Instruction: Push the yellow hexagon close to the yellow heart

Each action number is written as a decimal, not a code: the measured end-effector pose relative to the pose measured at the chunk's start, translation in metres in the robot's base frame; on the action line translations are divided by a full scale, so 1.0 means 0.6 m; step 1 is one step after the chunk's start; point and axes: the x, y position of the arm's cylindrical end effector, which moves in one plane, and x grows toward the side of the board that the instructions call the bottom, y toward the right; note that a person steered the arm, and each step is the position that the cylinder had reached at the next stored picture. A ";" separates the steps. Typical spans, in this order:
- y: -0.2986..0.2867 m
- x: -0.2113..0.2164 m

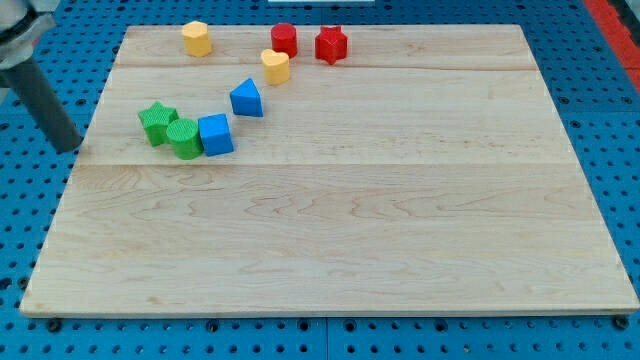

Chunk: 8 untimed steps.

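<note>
A pale wooden board (330, 200) lies on blue pegboard. My tip (68, 148), a bare rod touching nothing, rests off the board's left edge. The yellow hexagon (197, 38) sits up-right of it, the yellow heart (275, 66) further right. Best to circle behind the hexagon's left side, then push rightward and slightly down.

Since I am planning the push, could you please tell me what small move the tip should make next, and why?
I would probably bring my tip toward the view's top, behind the left side of the yellow hexagon block. It now sits off the wooden board's left edge, left of the green star block, while the yellow heart block lies to the hexagon's right.
</note>
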 end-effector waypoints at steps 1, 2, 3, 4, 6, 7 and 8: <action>0.043 -0.071; 0.103 -0.145; 0.189 -0.197; 0.299 -0.237; 0.264 -0.284; 0.264 -0.341; 0.229 -0.350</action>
